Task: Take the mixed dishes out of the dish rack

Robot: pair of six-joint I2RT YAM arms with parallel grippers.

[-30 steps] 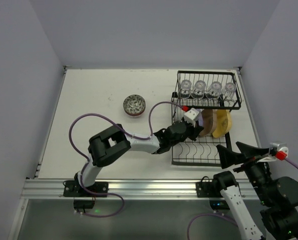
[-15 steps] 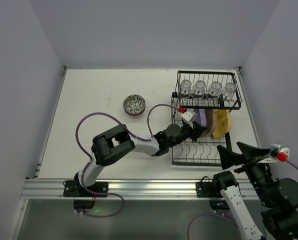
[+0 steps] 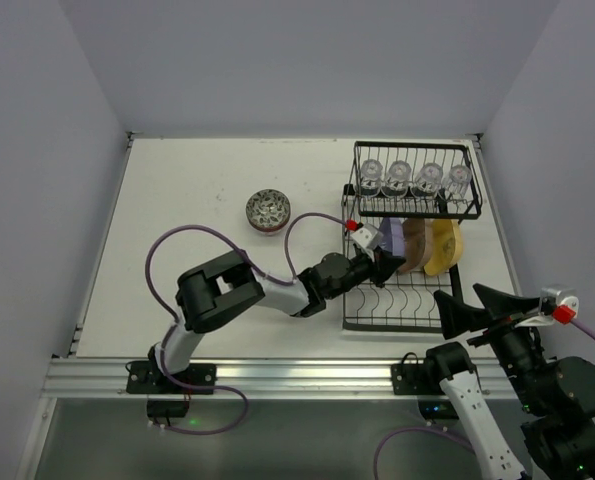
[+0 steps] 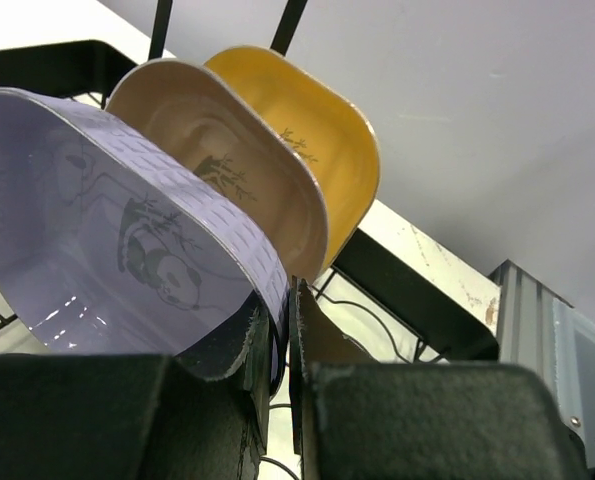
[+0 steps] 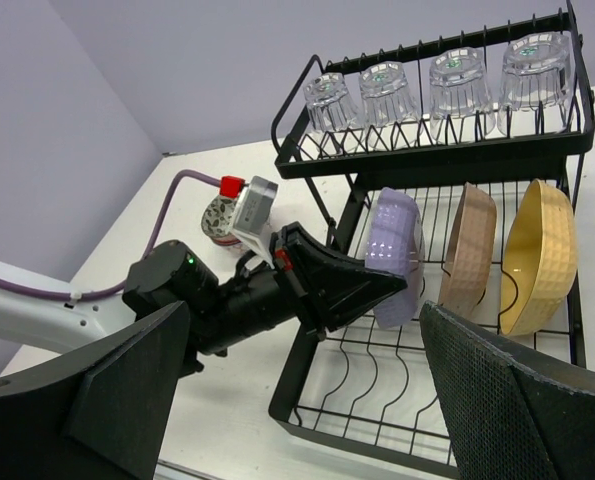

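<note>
Lower right of the top view: the right gripper (image 3: 455,292) is spread wide, with nothing in it. Up from there, the left gripper (image 4: 282,318) is clamped tight on the lower rim of the lavender bowl (image 4: 97,220). The bowl stands on edge in the lower tier of the dish rack (image 3: 397,326), centre-right of the frame. Close behind it sits the brown bowl (image 4: 227,160), then the yellow bowl (image 4: 307,120), both slotted. Farther back, four glasses (image 3: 398,177) line the upper shelf. A patterned bowl (image 3: 268,210) sits out on the table (image 3: 197,200), left of the rack.

This looks like the moment to lift. The bowl should come clear of the slot wires first, then swing left, staying under that shelf and off the brown bowl. A pinch on a thin rim could let the bowl pivot, so keep it slow and firm.

Against a second ago, the wrist has drawn back leftward and the lavender bowl has peeled away from the brown one. The right arm hasn't budged.
</note>
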